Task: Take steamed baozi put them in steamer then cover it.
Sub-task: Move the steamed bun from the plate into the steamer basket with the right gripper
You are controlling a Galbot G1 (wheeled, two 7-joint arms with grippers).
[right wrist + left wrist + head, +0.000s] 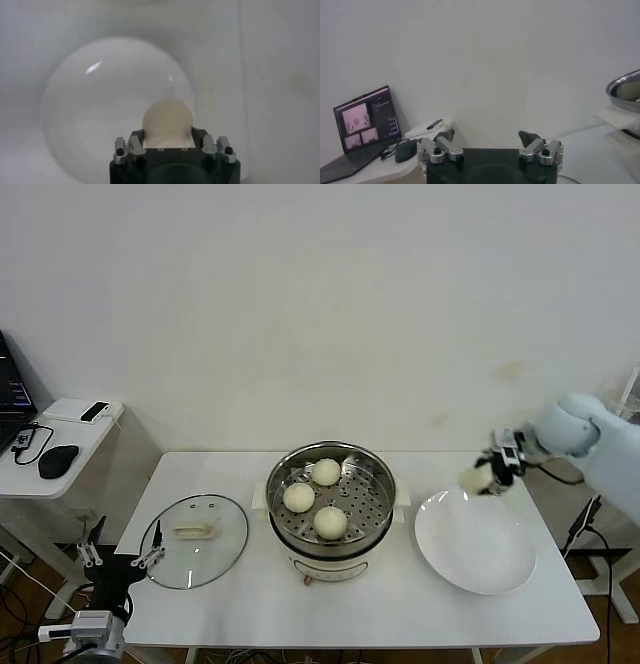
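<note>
With three buns already in the steamer (331,500), the right gripper (484,475) grips the last bun (472,479) above the plate's (476,552) twelve o'clock edge, and next must carry it toward nine o'clock into the pot.

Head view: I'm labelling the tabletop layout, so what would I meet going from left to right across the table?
Cover → steamer holding three steamed baozi → plate, with the right gripper carrying the fourth bun over its far edge.
</note>
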